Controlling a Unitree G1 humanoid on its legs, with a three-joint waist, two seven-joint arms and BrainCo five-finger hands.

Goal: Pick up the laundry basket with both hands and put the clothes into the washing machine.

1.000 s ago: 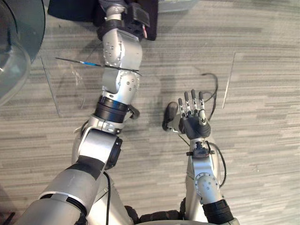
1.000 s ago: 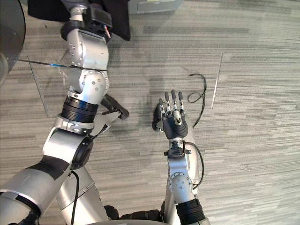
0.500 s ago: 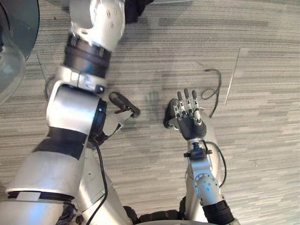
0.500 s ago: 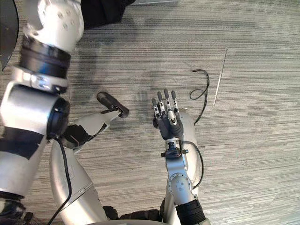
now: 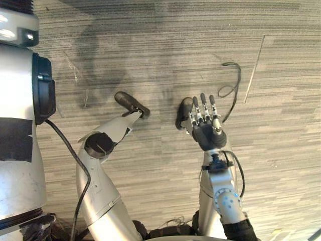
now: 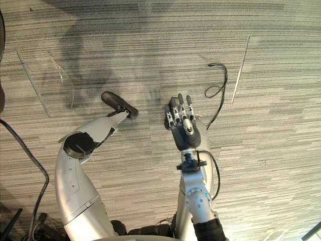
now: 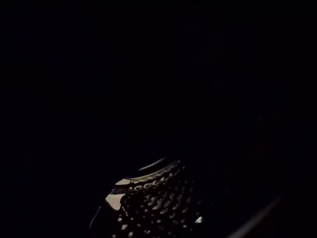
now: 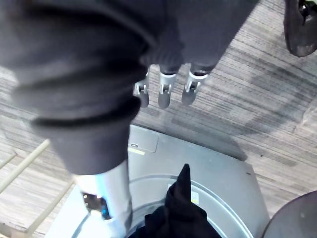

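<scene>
My right hand (image 5: 207, 133) hangs open over the grey carpet, fingers straight and holding nothing. Its fingers (image 8: 164, 91) also show straight in the right wrist view, above the grey front-loading washing machine (image 8: 223, 171). A dark garment (image 8: 179, 214) hangs out of the machine's round opening. My left arm (image 8: 106, 196) reaches forward into that opening beside the garment, so the left hand is hidden inside. The left wrist view is dark and shows a patch of the perforated drum wall (image 7: 161, 201). In the left eye view the left arm (image 5: 20, 100) rises along the left edge.
A clear plastic sheet (image 6: 47, 80) lies on the carpet at the left. A thin pale strip (image 5: 255, 68) crosses the carpet at the upper right. A dark rounded door edge (image 8: 292, 218) shows beside the machine's front.
The left arm has swung up and forward, now filling the left edge. The view has shifted, so the glass door and dark cloth at the top are gone. The right hand stays open.
</scene>
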